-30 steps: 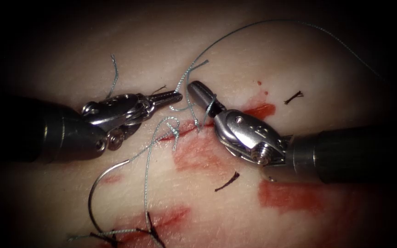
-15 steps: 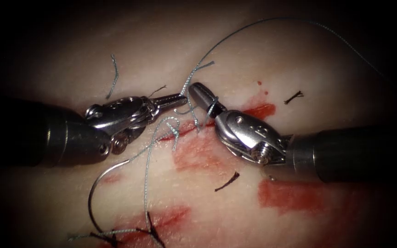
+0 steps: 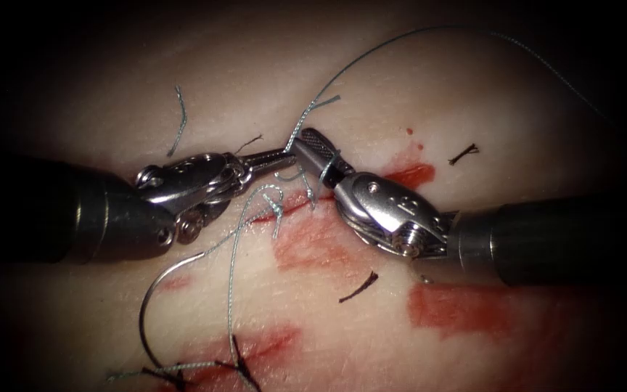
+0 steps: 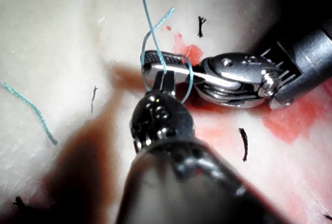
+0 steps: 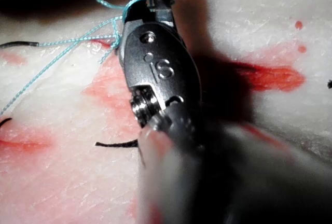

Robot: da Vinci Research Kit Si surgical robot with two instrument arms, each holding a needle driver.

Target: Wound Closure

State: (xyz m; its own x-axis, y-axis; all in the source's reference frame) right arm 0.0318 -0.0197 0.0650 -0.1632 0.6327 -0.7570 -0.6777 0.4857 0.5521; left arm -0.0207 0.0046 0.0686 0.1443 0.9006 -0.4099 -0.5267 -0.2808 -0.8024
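Meeting tip to tip over the cut (image 3: 292,205), the 2 claws sit just above the tissue (image 3: 400,94). Left claw (image 3: 283,153) pressed together, pinching the thread (image 3: 306,116) at its tip. Right claw (image 3: 306,140) open, holding nothing between the jaws; thread loops wrap around its jaws behind the tip. Needle (image 3: 155,290) lies free on the tissue below the left claw, left of the cut, held by neither claw. Red fluid (image 3: 466,308) below the right claw

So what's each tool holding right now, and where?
Left tool: thread, pinched at its jaw tips. Right tool: grips nothing visible; thread loops around its open jaws. Needle lies unheld on the tissue, lower left.
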